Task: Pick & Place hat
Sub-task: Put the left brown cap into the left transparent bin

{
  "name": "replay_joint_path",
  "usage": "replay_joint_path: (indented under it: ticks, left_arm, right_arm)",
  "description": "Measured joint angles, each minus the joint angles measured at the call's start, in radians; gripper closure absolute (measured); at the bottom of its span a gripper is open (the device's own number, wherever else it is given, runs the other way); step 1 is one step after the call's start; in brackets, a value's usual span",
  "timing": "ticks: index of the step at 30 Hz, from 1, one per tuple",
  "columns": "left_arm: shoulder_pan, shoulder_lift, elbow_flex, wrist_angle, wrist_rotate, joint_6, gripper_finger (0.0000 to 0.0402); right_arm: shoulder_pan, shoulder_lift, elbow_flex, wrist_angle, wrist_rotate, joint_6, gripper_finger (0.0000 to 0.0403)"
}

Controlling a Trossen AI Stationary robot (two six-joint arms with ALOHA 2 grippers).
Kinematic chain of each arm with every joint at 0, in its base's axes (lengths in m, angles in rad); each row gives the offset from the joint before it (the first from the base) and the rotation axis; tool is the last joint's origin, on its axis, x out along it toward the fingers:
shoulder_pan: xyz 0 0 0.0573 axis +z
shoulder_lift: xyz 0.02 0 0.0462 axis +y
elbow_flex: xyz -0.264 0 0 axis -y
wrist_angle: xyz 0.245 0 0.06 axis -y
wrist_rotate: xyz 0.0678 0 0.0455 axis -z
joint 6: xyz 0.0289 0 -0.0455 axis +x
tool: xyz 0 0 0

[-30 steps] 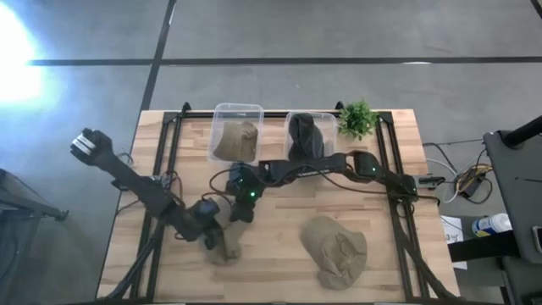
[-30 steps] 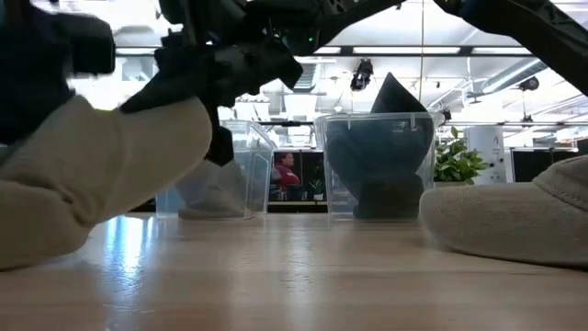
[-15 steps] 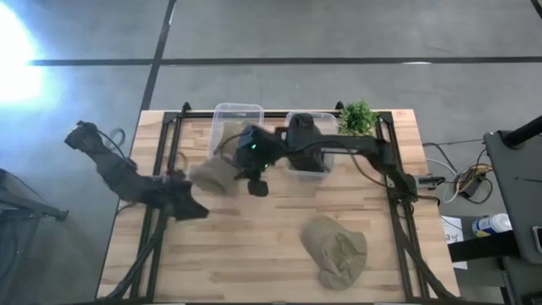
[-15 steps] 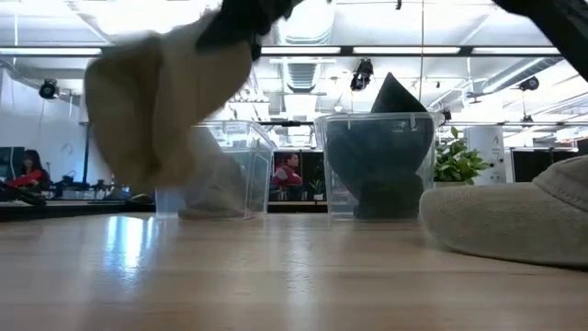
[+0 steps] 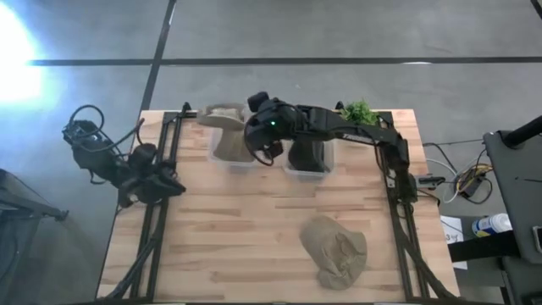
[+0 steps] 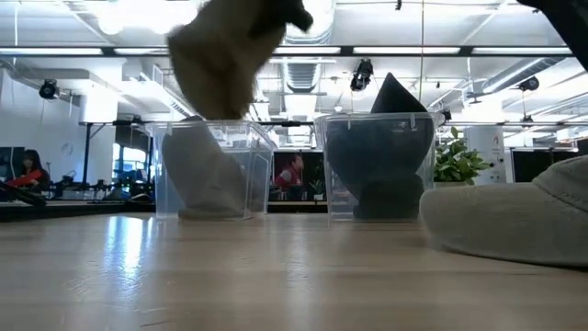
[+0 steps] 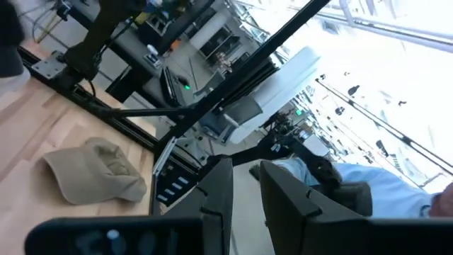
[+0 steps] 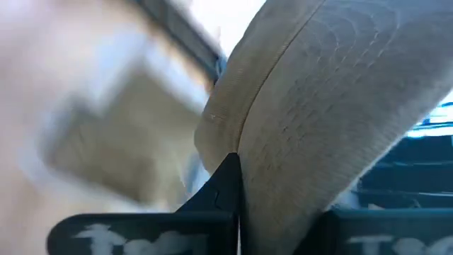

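Note:
My right gripper (image 5: 252,127) is shut on a tan hat (image 5: 222,117) and holds it high over the left clear bin (image 5: 213,151) at the table's far edge. In the low view the hat (image 6: 230,46) hangs above that bin (image 6: 211,170). The bin holds another tan hat (image 5: 234,144). A third tan hat (image 5: 334,248) lies on its underside on the table at the near right. My left gripper (image 5: 165,185) is empty at the table's left edge, its fingers (image 7: 219,188) close together. My right gripper holds the tan hat beside a seam (image 8: 244,134) where a stitched panel meets the plain cloth. The hat fills the wrist view and hides one finger, so the kind of hold does not show. The hat is lifted clear, above the bin.
A second clear bin (image 5: 292,165) with dark hats (image 6: 377,165) stands to the right of the first. A small green plant (image 5: 357,114) is at the far right. A black frame (image 5: 398,212) runs along the table's sides. People show in the room behind.
My right gripper has lifted the tan hat off the near left of the table and carried it up and toward the far edge, over the left bin. My left gripper has drawn back from the hat toward the table's left edge.

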Motion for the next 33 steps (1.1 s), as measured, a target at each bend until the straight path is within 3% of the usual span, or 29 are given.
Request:
replay_joint_path:
  ticks: [6,12,18,21,29,31,33]
  left_arm:
    - [0.0,0.031,-0.001,-0.008,-0.044,0.001,0.0335]
    - [0.0,0.048,-0.025,-0.008,-0.071,-0.026,0.0335]
    - [0.0,0.057,-0.051,-0.008,-0.127,-0.033,0.0335]
    - [0.001,0.059,-0.047,-0.003,-0.192,0.001,0.0335]
    - [0.002,0.018,-0.007,-0.003,-0.221,0.112,0.0335]
    - [0.002,0.01,-0.007,-0.007,-0.248,0.13,0.0335]
    - [0.002,0.004,-0.008,-0.015,-0.271,0.135,0.0335]
  right_arm:
    - [-0.016,0.047,-0.041,-0.224,0.136,-0.264,0.039]
    - [0.0,0.035,-0.067,-0.383,0.435,-0.22,0.039]
    - [0.009,0.003,-0.066,-0.382,0.463,-0.109,0.039]
    - [0.041,-0.013,-0.065,-0.385,0.47,-0.139,0.039]
    - [0.16,-0.077,-0.065,-0.368,0.516,-0.158,0.039]
    - [0.2,-0.101,-0.065,-0.368,0.497,-0.145,0.039]
    - [0.24,-0.12,-0.065,-0.367,0.411,-0.097,0.039]
